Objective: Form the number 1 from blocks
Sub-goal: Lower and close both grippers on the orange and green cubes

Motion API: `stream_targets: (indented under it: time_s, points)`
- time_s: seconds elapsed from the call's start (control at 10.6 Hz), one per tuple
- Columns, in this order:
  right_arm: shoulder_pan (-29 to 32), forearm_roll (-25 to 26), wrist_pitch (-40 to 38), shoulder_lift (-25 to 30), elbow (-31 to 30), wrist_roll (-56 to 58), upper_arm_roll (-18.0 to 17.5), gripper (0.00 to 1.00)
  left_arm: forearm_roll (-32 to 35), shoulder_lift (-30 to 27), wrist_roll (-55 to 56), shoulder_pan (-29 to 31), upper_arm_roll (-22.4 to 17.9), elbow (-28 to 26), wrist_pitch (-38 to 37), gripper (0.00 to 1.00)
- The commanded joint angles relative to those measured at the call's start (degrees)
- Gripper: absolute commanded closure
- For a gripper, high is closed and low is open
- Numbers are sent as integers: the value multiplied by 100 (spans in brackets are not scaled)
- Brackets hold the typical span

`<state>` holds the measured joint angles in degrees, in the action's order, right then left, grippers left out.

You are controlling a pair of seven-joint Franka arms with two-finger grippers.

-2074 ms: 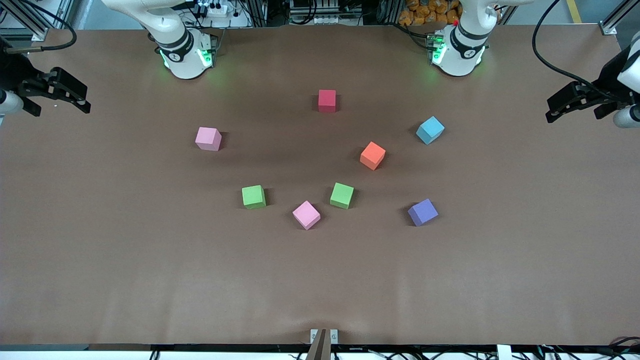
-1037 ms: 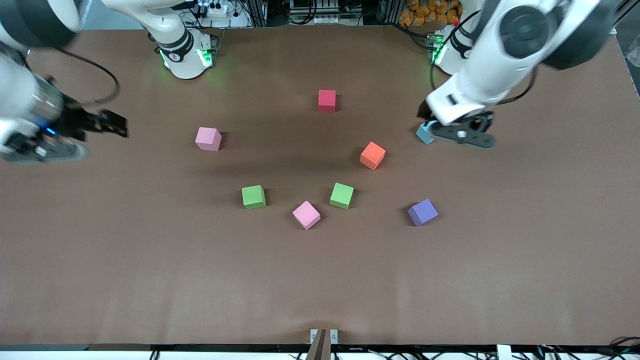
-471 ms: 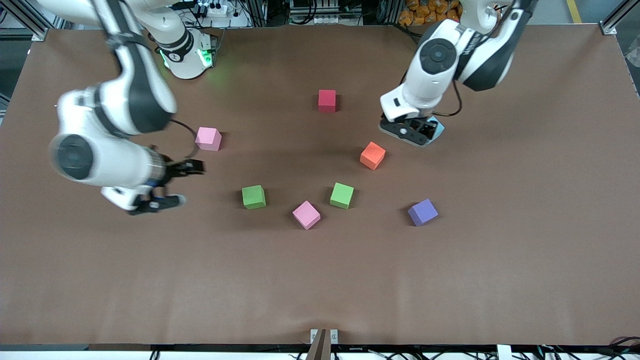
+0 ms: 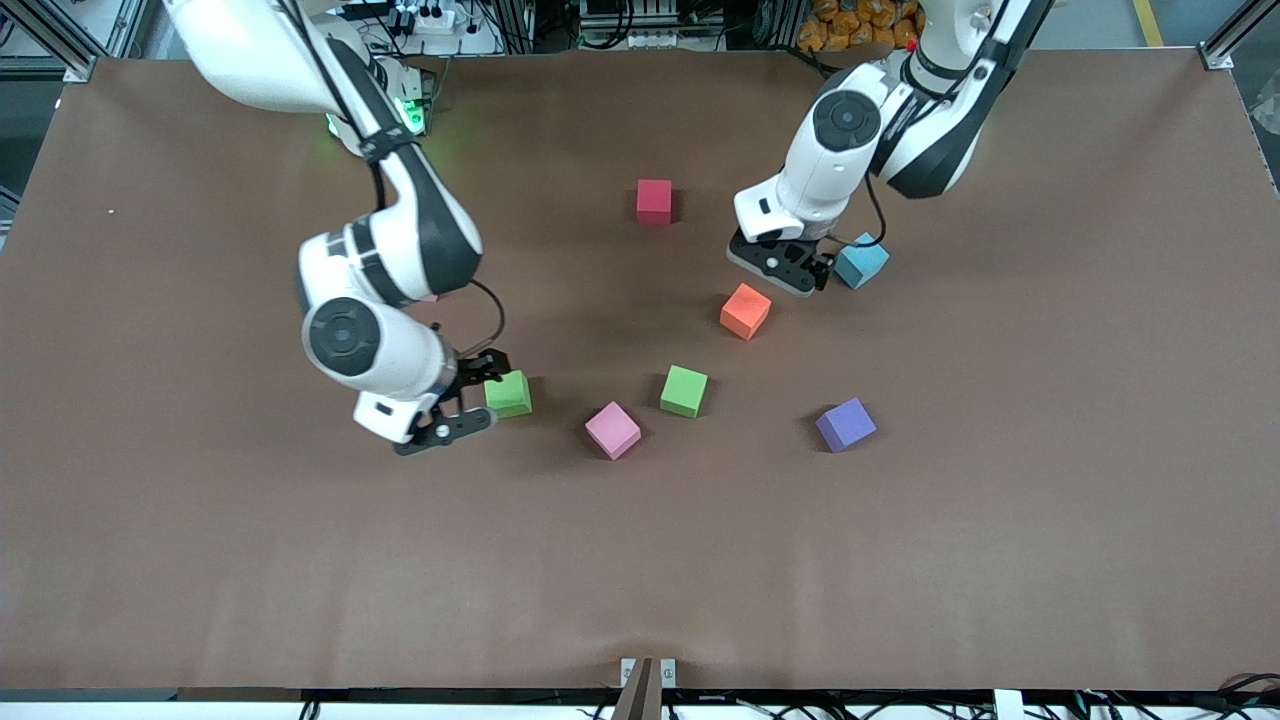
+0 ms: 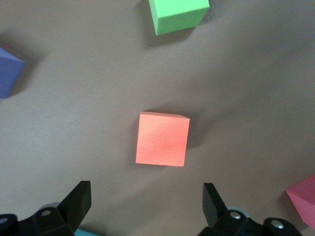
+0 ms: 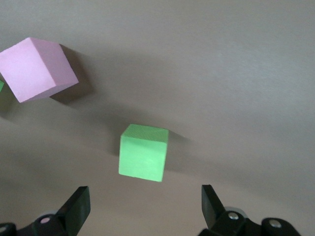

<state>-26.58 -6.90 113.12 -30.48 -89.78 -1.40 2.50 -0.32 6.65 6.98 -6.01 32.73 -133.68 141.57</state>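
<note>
Loose blocks lie about the table's middle. My right gripper (image 4: 475, 397) (image 6: 143, 196) hangs open just beside a green block (image 4: 508, 393) (image 6: 142, 152), on the side toward the right arm's end. My left gripper (image 4: 795, 272) (image 5: 146, 196) is open and empty, high between the orange block (image 4: 745, 311) (image 5: 162, 139) and the light blue block (image 4: 862, 262). Also on the table are a red block (image 4: 654, 201), a second green block (image 4: 684, 390) (image 5: 178, 14), a pink block (image 4: 613, 430) (image 6: 37, 69) and a purple block (image 4: 846, 424) (image 5: 7, 71). The right forearm hides another pink block.
Brown mat (image 4: 1000, 550) covers the whole table, and its broad strip nearest the front camera is bare. Both arm bases stand along the table's farthest edge, with cables and clutter past it.
Both arms swung in from the table's ends. The right gripper moved along to the green block. The left gripper slid from over the light blue block toward the orange one. No block moved.
</note>
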Motion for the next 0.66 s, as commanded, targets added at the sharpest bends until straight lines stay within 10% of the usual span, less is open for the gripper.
stream_targets:
  time_s: [0.0, 0.57]
  points:
    - [-180, 145, 288, -325, 136, 26, 40, 0, -99, 389, -75, 30, 49, 44, 317, 0]
    - [-216, 647, 404, -599, 84, 79, 40, 0, -29, 1206, -4, -163, -117, 447, 591, 0]
